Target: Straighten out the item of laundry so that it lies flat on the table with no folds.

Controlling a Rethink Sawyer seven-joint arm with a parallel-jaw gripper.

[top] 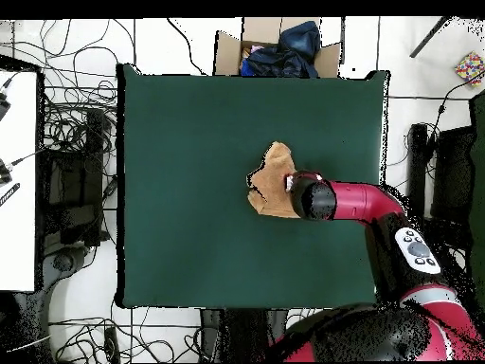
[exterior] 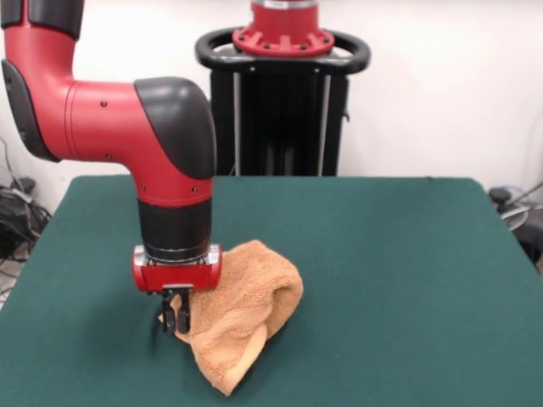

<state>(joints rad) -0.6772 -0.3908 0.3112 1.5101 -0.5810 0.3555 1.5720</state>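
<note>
The item of laundry [exterior: 246, 309] is an orange-tan towel, bunched into a folded heap left of the middle of the green table [exterior: 399, 271]. One corner hangs down toward the front edge. My gripper [exterior: 176, 318] points straight down at the heap's left side, its fingers close together and pinching the towel's edge. From above, the towel [top: 270, 180] shows as a crumpled patch on the table [top: 189, 190], and the arm's wrist [top: 313, 199] covers its right part and hides the gripper.
A cardboard box [top: 275, 47] with dark clothes stands past the table's far edge in the overhead view. Cables lie on the floor around the table. A white desk [top: 17, 180] runs along the left.
</note>
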